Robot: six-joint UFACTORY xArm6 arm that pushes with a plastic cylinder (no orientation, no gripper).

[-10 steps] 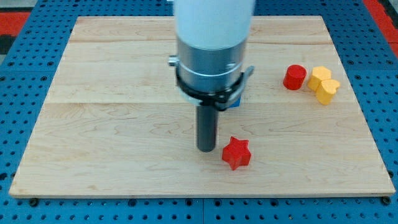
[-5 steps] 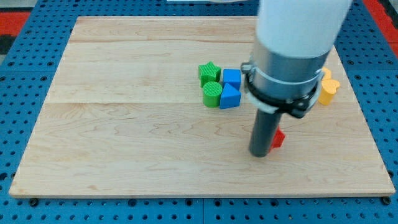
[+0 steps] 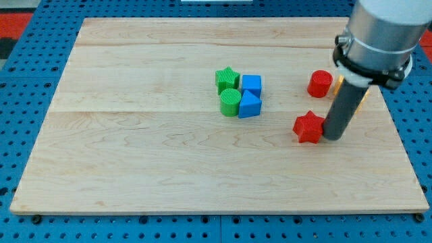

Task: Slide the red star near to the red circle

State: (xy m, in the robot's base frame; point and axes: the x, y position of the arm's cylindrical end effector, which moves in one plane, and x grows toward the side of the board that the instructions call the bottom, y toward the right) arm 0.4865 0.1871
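Note:
The red star [image 3: 308,127] lies on the wooden board toward the view's right, below and slightly left of the red circle [image 3: 320,84]. A gap of about one block width separates them. My tip [image 3: 333,138] stands right against the star's right side, below the red circle. The rod and arm body rise toward the view's top right and hide part of the yellow blocks.
A green star [image 3: 227,79], a green cylinder [image 3: 230,102] and two blue blocks [image 3: 251,84] [image 3: 249,105] cluster near the board's middle. Yellow blocks [image 3: 362,94] sit right of the red circle, mostly behind the rod. The board's right edge [image 3: 395,128] is close.
My tip swept from the star's left to its right side, moving toward the view's right. The red star slid right and up, closer to the red circle.

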